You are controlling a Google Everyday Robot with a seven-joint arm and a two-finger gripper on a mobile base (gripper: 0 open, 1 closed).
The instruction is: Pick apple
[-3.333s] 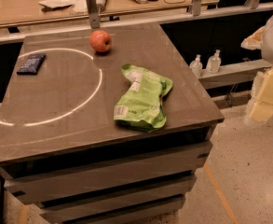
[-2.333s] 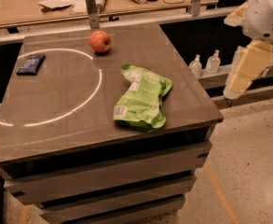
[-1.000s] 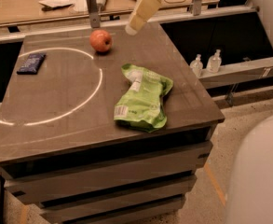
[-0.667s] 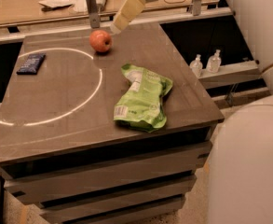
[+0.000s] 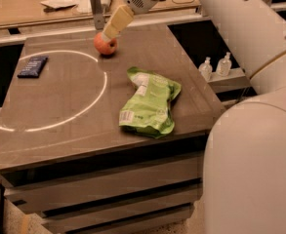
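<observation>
The small red-orange apple [image 5: 105, 45] sits at the far edge of the brown table [image 5: 59, 101], just outside the white circle painted on it. My gripper [image 5: 107, 33] hangs from the white arm that comes in from the upper right. Its cream tip is right over the apple's top and covers part of it. I cannot tell whether it touches the apple.
A green snack bag [image 5: 150, 101] lies near the table's right front. A dark blue packet [image 5: 32, 66] lies at the left. A metal bracket [image 5: 97, 8] stands behind the apple. Two small bottles [image 5: 215, 66] stand on a shelf to the right. My arm's white body fills the right side.
My arm has swung in from the far right, across the back of the table, and come to the left toward the apple. The apple and the bag have not moved.
</observation>
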